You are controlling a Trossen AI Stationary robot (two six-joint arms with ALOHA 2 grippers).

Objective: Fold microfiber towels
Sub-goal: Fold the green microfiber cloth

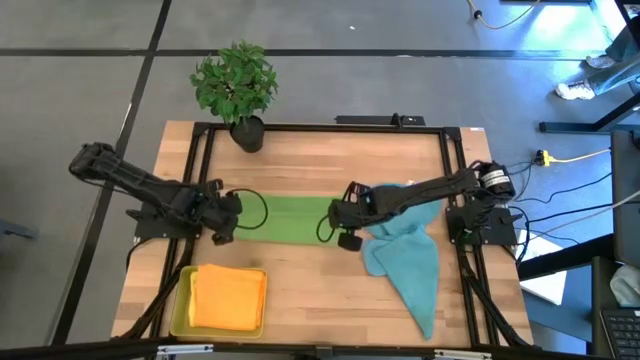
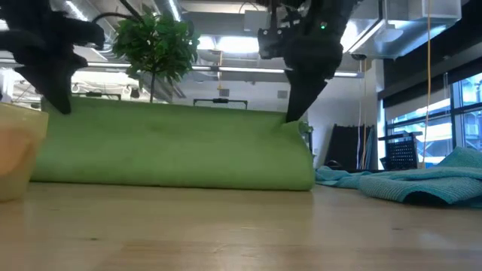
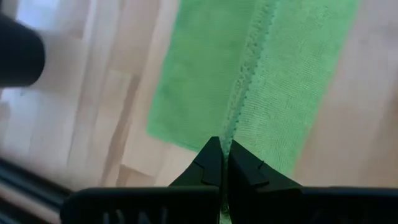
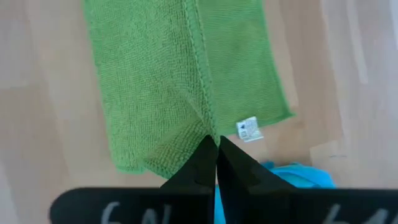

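A green microfiber towel (image 1: 285, 218) lies across the middle of the table, and each short end is held by a shut gripper. My left gripper (image 1: 222, 234) is at its left end and my right gripper (image 1: 345, 238) at its right end. In the low view the towel (image 2: 173, 147) rises like a wall from the tabletop to the two grippers. A white label (image 4: 249, 129) sits at the towel's corner beside my right gripper. A teal towel lies heaped at the right. An orange-yellow towel (image 1: 230, 296) rests in a yellow tray. My left gripper pinches the green towel's stitched edge (image 3: 233, 134) between its two fingers at the towel's left end, coming steeply from above. The held edge is raised and the rest of the towel lies on the table. My right gripper pinches the stitched edge (image 4: 205, 127) at the towel's right end, near the labelled corner, also steeply from above. That edge is lifted (image 2: 290, 120), and the cloth falls from it to the tabletop.
The yellow tray (image 1: 180, 305) stands at the near left corner. A potted plant (image 1: 238, 85) stands at the far edge. The teal heap (image 2: 407, 184) spreads from the right gripper toward the near right corner. Bare wood lies in front of the green towel.
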